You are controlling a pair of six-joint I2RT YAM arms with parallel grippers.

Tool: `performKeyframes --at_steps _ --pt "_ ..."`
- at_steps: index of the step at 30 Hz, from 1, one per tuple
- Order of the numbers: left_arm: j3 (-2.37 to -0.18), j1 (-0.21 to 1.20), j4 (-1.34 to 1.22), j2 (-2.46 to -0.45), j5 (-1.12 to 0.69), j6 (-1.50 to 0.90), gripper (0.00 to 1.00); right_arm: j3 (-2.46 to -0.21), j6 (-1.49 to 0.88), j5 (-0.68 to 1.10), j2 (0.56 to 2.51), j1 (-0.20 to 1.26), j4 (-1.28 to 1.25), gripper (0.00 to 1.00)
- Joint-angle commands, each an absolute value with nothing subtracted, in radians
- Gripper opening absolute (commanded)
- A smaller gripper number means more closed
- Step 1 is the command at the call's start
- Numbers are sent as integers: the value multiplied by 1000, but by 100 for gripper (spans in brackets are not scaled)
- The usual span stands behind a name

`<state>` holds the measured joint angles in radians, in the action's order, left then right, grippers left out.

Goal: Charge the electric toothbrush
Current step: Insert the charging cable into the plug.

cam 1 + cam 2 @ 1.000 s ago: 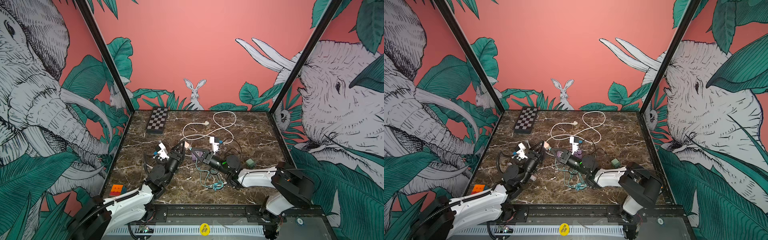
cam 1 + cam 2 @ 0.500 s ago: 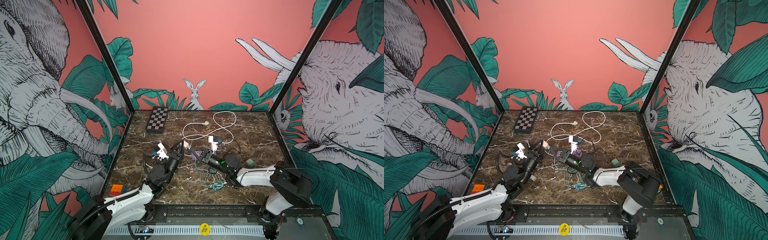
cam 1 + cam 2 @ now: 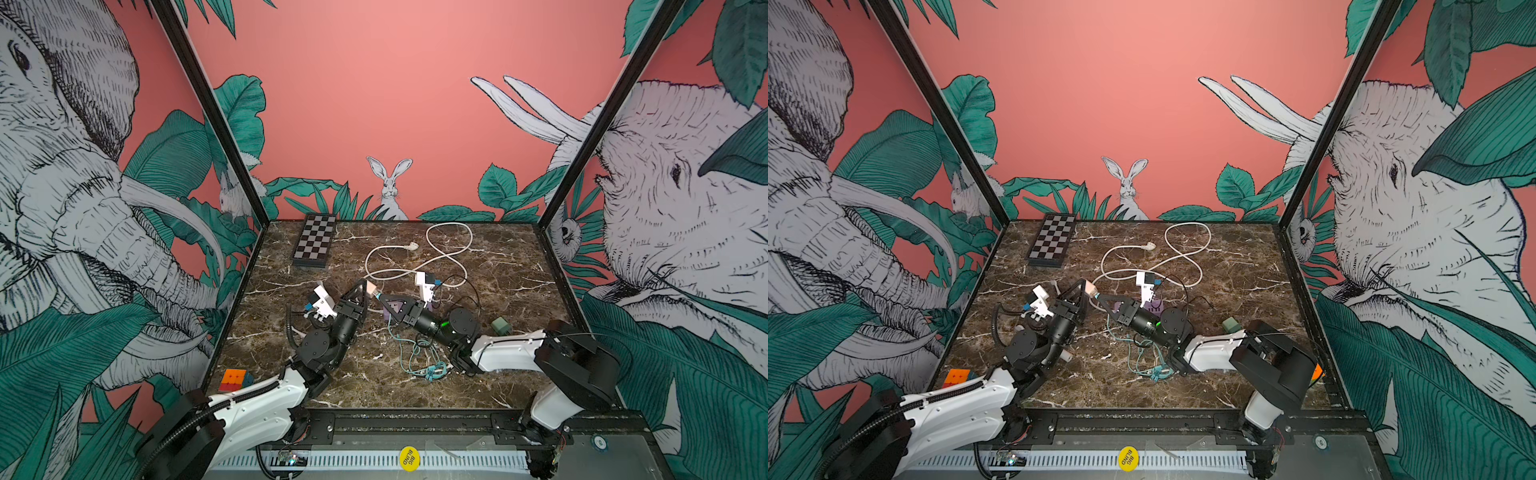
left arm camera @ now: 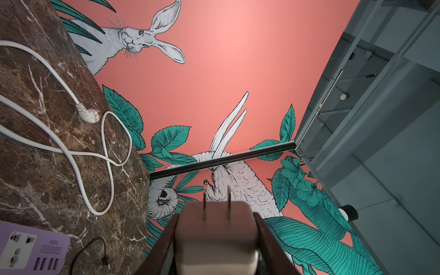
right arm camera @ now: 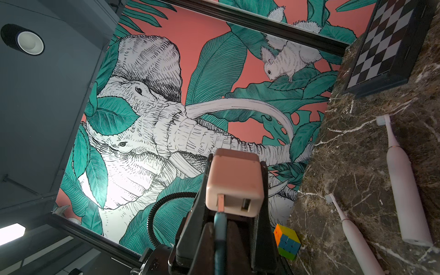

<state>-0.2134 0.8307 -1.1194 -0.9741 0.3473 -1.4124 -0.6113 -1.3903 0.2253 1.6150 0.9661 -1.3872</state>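
In both top views the left end effector (image 3: 367, 289) and the right end effector (image 3: 381, 296) meet tip to tip above the middle of the marble counter (image 3: 498, 374). The left one grips a small pale pink charger block (image 3: 371, 286). The right one is closed narrowly on a thin teal cable (image 3: 415, 361), and the rest of this cable lies in a loose tangle on the counter beside the right arm. A purple power strip (image 3: 1154, 308) lies just behind the right end effector, and its white cord (image 3: 1183, 257) loops toward the back wall. The toothbrushes cannot be made out clearly here.

In the left wrist view the charger block (image 4: 215, 238) is a rounded cube with two flat metal prongs pointing away from the camera. It sits between the two dark fingers (image 4: 166, 240), which press on both of its sides. The power strip lies flat on the counter, apart from the block.

In the right wrist view the opposite face of the block shows two ports. The teal cable runs between the fingers of the right end effector, and its metal plug tip stands at the mouth of one port; whether it is inside cannot be told. Two electric toothbrushes, the larger toothbrush (image 5: 402, 181) and the slimmer toothbrush (image 5: 352, 233), are pale pink with a thin neck and a small white brush head. They lie flat on the counter, near each other but not touching, well apart from both end effectors, with their heads pointing toward the chessboard (image 5: 390, 45).
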Motion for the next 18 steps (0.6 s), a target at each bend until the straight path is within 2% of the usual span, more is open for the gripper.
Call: performKeyframes --at_steps 1,18 --pt "-238 848 -1183 -974 288 -1399 0 -630 -1404 224 1626 963 -1410 0" --pt "-242 857 -1199 -983 212 -1373 0 -665 -1438 247 1626 916 -1410 0"
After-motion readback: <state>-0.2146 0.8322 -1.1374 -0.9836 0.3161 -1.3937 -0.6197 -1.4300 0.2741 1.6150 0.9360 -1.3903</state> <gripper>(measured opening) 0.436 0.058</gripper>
